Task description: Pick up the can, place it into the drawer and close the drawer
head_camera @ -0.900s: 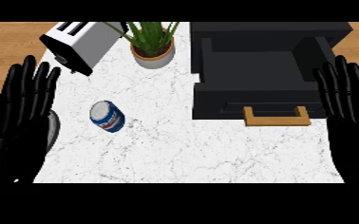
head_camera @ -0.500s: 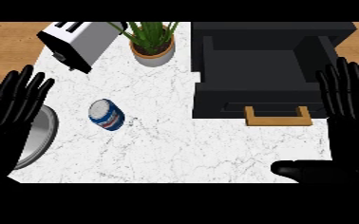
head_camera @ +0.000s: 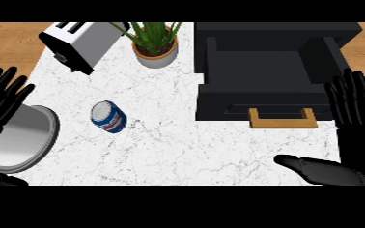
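A blue and white can (head_camera: 108, 117) stands upright on the white marble counter, left of centre. To its right the black drawer (head_camera: 235, 104) stands pulled open, its wooden handle (head_camera: 282, 120) facing me and nothing showing inside. My left hand (head_camera: 11, 96) is at the left edge, fingers straight and pointing up, well apart from the can. My right hand (head_camera: 348, 104) is open at the right edge beside the drawer, its thumb reaching in across the lower right corner.
A white toaster (head_camera: 75, 43) stands tilted at the back left. A potted green plant (head_camera: 155, 46) sits between it and the drawer. A round silver plate (head_camera: 25, 137) lies at the left edge under my left hand. The counter's wooden surround shows along the back.
My left hand has slid out toward the left edge, uncovering the silver plate. My right hand's thumb has come into view at the lower right. The can has not moved.
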Robot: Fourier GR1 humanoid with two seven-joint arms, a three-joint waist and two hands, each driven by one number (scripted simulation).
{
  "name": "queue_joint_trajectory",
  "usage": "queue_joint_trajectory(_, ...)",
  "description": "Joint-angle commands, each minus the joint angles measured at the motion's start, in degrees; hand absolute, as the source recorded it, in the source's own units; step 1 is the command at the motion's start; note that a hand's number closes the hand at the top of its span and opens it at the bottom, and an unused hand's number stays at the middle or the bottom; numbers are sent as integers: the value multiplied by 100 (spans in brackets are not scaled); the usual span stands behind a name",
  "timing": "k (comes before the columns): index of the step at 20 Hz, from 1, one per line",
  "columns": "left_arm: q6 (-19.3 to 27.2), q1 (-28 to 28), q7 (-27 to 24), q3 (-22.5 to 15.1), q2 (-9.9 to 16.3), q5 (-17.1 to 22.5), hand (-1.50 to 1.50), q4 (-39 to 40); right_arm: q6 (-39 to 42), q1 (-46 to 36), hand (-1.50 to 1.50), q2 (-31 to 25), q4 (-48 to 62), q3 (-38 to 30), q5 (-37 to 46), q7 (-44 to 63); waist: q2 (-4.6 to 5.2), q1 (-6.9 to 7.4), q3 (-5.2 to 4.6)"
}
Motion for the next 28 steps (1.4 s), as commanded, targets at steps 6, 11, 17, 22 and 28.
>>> queue_joint_trajectory(6, -79, -735, 641, 159, 145, 253, -150, 377, 231, 287, -150, -41, -92, -204, -145, -115, -3, -10, 1)
queue_joint_trajectory(11, -300, -300, -67, -244, -452, -598, -150, 754, 404, 535, -150, -66, 51, -377, -213, -527, -1, -17, 0)
queue_joint_trajectory(17, -170, -371, -544, -555, -828, -1441, -150, 1218, 243, 414, -150, 105, -134, -295, -114, -298, 1, -12, -1)
queue_joint_trajectory(22, -197, -398, -1781, -666, -974, -2367, -150, 2374, 501, 607, -150, -73, -350, -525, -329, -315, 7, -44, -4)
queue_joint_trajectory(28, -13, -464, -2384, -684, -1091, -2736, -150, 2993, 755, 604, -150, -237, -342, -1029, -797, -307, 2, -29, -1)
